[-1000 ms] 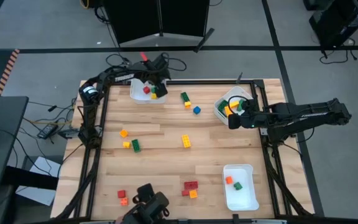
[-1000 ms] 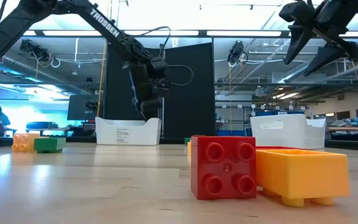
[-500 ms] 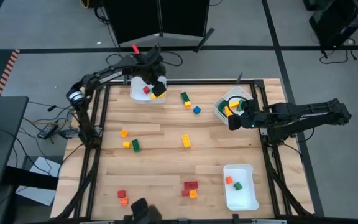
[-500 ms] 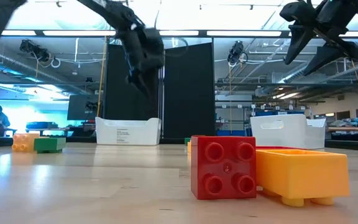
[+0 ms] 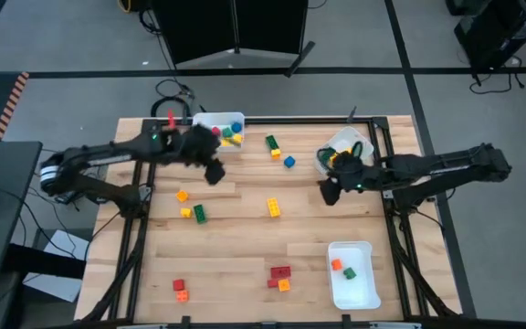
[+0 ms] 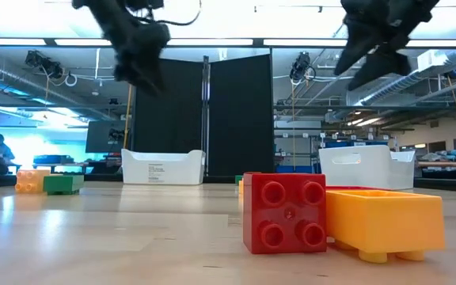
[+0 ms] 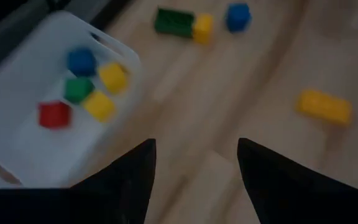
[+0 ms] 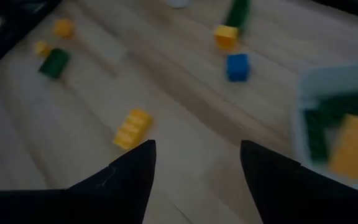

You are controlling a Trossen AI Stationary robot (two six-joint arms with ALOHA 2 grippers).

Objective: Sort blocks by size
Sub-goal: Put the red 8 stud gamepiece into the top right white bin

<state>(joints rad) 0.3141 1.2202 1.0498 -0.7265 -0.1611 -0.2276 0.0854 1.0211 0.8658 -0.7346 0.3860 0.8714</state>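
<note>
Both arms hang above the desk (image 5: 245, 265) with nothing in them, and from where I stand it looks like they're on the move between picks. The left gripper (image 5: 214, 172) hovers just off the near edge of the bin at the back (image 5: 210, 120), its fingers (image 7: 132, 177) spread with only bare wood between them; that bin holds a handful of small cubes (image 7: 82, 87), red, green, blue and yellow, so I take it as the home for the little ones. The right gripper (image 5: 330, 193) sits out over the wood just beside the right-hand bin (image 5: 336, 139), its fingers (image 8: 129, 177) spread too and holding nothing; that bin carries bigger green and yellow pieces (image 8: 340, 137). A third bin at the front right (image 5: 373, 294) has an orange and a green brick in it. Plenty of blocks are unsorted on the desk: a green brick with a yellow cube touching it (image 5: 272, 145) and a blue cube (image 5: 289, 162) near the back, a long yellow brick (image 5: 273, 208) in the middle, an orange, yellow and green group (image 5: 191, 209) to the left, and red and orange ones at the front (image 5: 280, 277) and front left (image 5: 180, 290). The yellow brick lies between the two arms and shows in both wrist views, so either could plausibly reach for it, though I can't tell which means to.
</note>
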